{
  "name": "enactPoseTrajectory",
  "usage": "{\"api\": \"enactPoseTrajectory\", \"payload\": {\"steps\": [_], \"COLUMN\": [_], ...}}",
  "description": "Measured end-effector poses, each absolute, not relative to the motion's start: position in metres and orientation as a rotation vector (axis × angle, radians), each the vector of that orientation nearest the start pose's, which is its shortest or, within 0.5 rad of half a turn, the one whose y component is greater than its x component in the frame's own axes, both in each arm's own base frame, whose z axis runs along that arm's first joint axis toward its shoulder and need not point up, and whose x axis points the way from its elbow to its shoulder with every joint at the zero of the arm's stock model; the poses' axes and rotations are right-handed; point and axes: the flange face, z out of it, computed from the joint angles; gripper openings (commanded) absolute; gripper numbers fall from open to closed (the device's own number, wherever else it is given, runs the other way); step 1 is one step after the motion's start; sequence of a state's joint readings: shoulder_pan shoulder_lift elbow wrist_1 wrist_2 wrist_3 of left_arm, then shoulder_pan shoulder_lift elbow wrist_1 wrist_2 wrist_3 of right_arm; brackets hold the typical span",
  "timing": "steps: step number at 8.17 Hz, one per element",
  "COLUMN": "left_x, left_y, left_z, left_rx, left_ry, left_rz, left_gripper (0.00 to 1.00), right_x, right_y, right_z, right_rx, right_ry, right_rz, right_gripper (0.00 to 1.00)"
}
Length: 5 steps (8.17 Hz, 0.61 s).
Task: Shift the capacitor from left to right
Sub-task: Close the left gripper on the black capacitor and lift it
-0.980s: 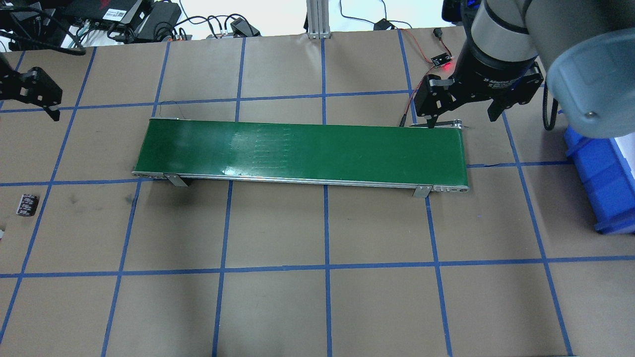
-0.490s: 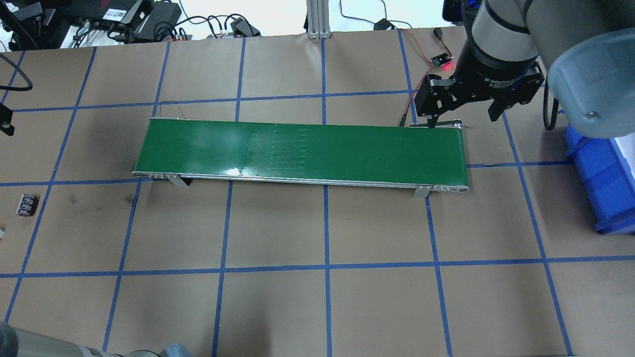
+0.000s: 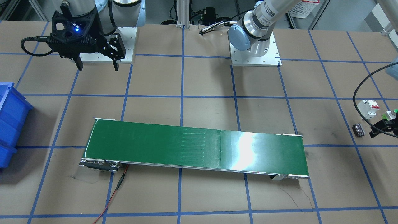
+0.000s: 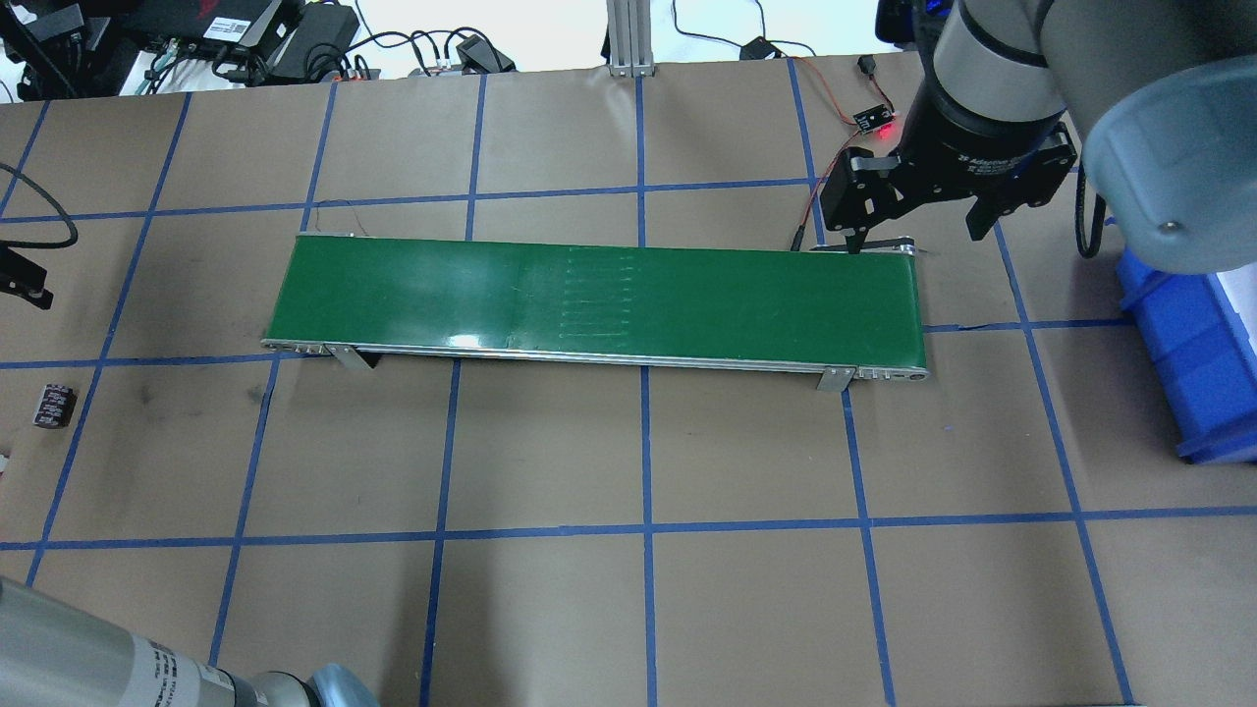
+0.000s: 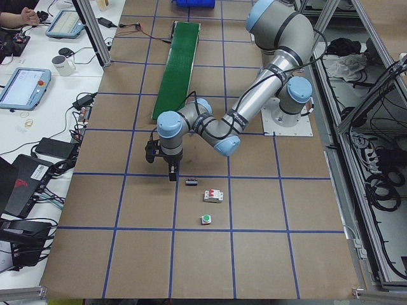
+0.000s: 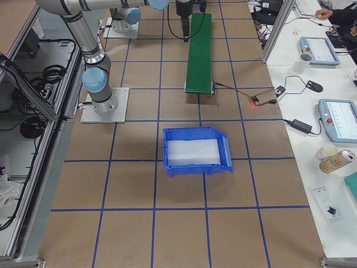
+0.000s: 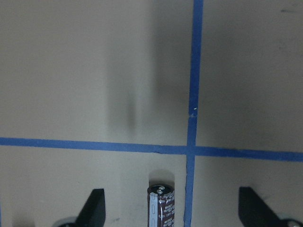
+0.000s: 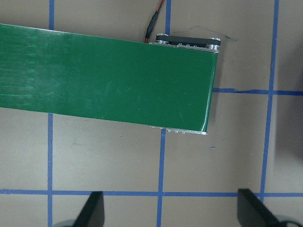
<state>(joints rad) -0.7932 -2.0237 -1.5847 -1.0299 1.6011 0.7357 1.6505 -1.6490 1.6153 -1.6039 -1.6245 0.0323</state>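
Observation:
The capacitor, a small dark cylinder with silvery markings, lies on its side on the brown table at the far left. It also shows in the front view and the left side view. In the left wrist view the capacitor sits at the lower edge between the spread fingers of my left gripper, which is open, empty and above the table. My right gripper is open and empty, hovering over the far right end of the green conveyor belt.
A white breaker with a red switch and a green-capped push button lie close to the capacitor. A blue bin stands at the right edge. A red-lit sensor board and wires lie behind the belt's right end.
My left gripper has moved from the far left corner toward the capacitor, mostly leaving the overhead view, and the left arm's elbow has entered at bottom left. The belt's marks have shifted right. The right arm has not moved.

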Motion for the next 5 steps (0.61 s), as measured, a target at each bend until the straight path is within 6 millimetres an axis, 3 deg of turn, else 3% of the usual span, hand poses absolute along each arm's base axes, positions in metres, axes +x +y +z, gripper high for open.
{"api": "enactPoseTrajectory", "payload": {"steps": [3, 5], "left_x": [0.367, 0.371], "left_y": [-0.527, -0.513], "left_z": [0.226, 0.209], "left_rx": [-0.033, 0.021], "left_ry": [3.093, 3.103], "left_rz": [-0.014, -0.001], "left_gripper": [1.00, 1.00], "right_x": [0.164, 0.164], "right_y": [-0.453, -0.453], "right_z": [0.507, 0.507], "right_rx": [-0.073, -0.073], "right_ry": [3.192, 3.192], "right_rz": [-0.110, -0.110], "right_gripper": [1.00, 1.00]}}
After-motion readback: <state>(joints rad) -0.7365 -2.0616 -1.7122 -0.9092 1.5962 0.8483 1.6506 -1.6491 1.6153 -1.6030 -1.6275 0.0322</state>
